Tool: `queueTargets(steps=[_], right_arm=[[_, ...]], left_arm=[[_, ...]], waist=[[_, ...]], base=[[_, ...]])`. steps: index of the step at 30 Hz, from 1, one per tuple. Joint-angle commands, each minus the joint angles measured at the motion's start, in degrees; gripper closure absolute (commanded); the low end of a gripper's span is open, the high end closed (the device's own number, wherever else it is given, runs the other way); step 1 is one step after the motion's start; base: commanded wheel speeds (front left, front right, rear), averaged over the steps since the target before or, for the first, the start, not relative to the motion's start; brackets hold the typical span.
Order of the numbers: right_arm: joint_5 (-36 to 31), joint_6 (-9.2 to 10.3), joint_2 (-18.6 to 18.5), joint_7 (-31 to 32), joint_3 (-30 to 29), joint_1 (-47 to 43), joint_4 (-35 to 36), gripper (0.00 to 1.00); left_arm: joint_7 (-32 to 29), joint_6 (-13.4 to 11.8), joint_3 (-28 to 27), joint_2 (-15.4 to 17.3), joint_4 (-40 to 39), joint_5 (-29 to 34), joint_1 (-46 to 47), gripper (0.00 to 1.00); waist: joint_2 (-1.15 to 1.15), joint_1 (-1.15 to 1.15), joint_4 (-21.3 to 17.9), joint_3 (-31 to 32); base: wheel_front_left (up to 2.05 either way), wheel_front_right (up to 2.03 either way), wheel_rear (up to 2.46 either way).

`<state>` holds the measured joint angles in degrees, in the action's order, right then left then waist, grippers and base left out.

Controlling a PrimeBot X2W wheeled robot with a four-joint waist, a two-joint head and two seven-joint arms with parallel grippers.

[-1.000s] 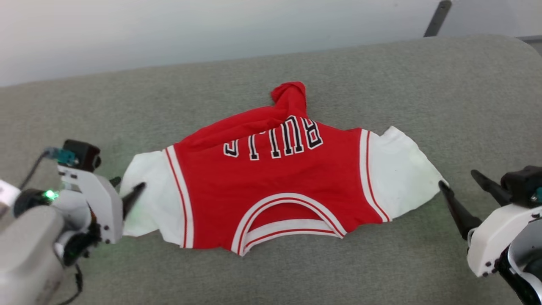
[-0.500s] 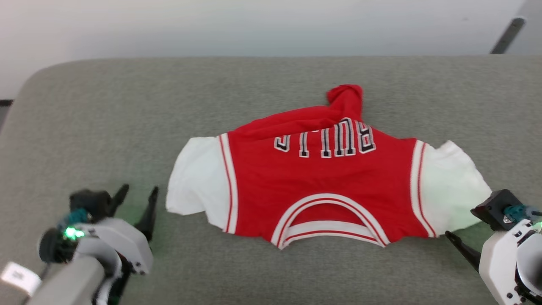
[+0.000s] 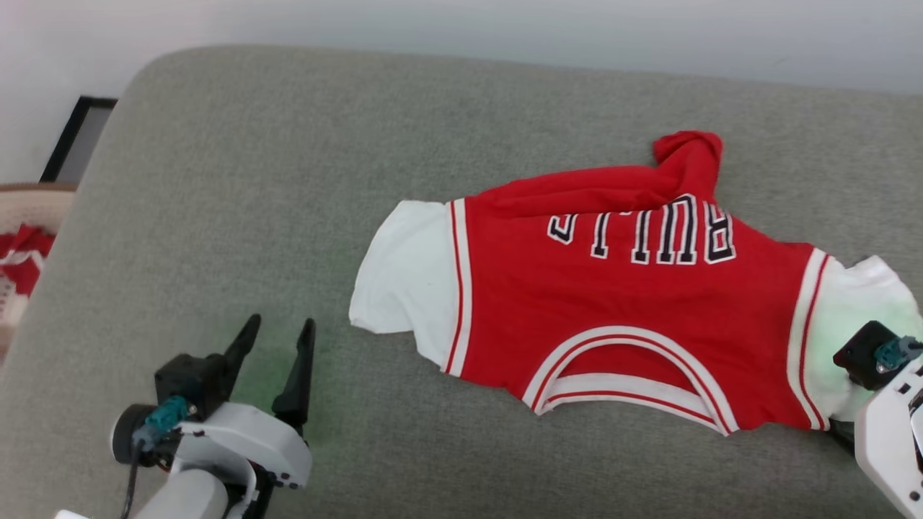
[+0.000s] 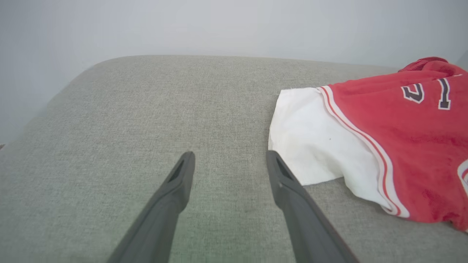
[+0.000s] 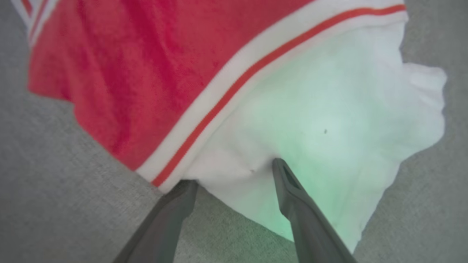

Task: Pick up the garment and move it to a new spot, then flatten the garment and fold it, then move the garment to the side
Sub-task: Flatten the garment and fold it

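The garment (image 3: 620,303) is a red jersey with white sleeves and black lettering. It lies spread on the grey cushion, neck toward me, its hem bunched into a red knot at the far side. My left gripper (image 3: 280,331) is open above bare cushion, a short way left of the white sleeve (image 4: 310,146). In the left wrist view, the left gripper (image 4: 230,155) holds nothing between its fingers. My right gripper (image 5: 234,173) is open over the other white sleeve (image 5: 329,120), with one finger above the cloth and one at its edge.
The grey cushion (image 3: 216,180) ends in a rounded corner at the far left, with a white wall behind. Beyond its left edge sit a dark frame (image 3: 76,137) and a pale basket (image 3: 29,209) holding red and white cloth.
The head view has swung left. My left gripper has drawn back from the left sleeve. My right gripper has come from beside the right sleeve to over it.
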<state>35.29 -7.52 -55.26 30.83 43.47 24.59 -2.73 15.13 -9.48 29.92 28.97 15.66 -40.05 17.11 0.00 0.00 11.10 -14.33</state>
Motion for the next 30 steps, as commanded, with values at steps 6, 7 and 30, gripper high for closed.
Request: queueTargets(steps=[6, 7, 30], right_arm=[[0.8, 0.15, 2.1, -2.2, 3.6, 2.6, -4.7, 0.98], [0.8, 0.16, 2.5, -2.6, 3.8, 3.1, -5.3, 1.00], [2.6, 0.01, 8.8, -5.9, 13.1, 12.1, -10.9, 1.00]], left_arm=[[0.0, 2.2, -2.9, -1.5, -0.2, 2.8, -1.6, 0.00], [0.0, 2.8, -3.2, -1.4, -0.3, 3.1, -1.7, 0.00], [-26.6, 16.9, 42.1, 21.5, -10.5, -5.7, 33.6, 0.00]], waist=[[0.00, 0.00, 1.3, -2.2], [0.00, 0.00, 1.0, -2.2], [0.00, 0.00, -7.0, -1.9]], base=[[0.00, 0.00, 0.00], [0.00, 0.00, 0.00], [0.00, 0.00, 0.00]])
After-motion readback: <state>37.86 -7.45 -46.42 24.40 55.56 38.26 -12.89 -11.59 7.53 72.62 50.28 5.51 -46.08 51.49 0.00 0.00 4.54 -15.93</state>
